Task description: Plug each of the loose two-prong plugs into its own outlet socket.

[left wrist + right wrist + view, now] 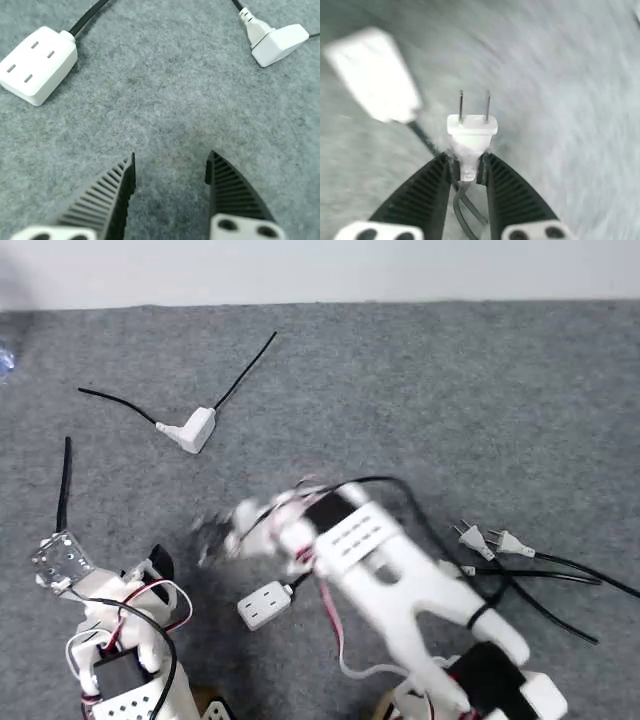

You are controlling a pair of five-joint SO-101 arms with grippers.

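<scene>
My right gripper (468, 162) is shut on the neck of a white two-prong plug (471, 127), whose prongs point away from the fingers. Past it lies a blurred white outlet block (372, 75). In the high view this gripper (225, 535) hangs blurred just above and to the left of the white outlet socket (265, 605). My left gripper (170, 160) is open over bare carpet and holds nothing. Beyond it lie the outlet socket (36, 65) and a white angled plug piece (277, 44). Three more loose plugs (470, 535) (505, 540) lie at the right.
The white angled plug piece (190, 428) with thin black cables lies at the far left of the grey carpet (450, 390). Black cords (540, 585) trail from the right-hand plugs past the right arm's base. The left arm (120, 640) sits at the front left corner.
</scene>
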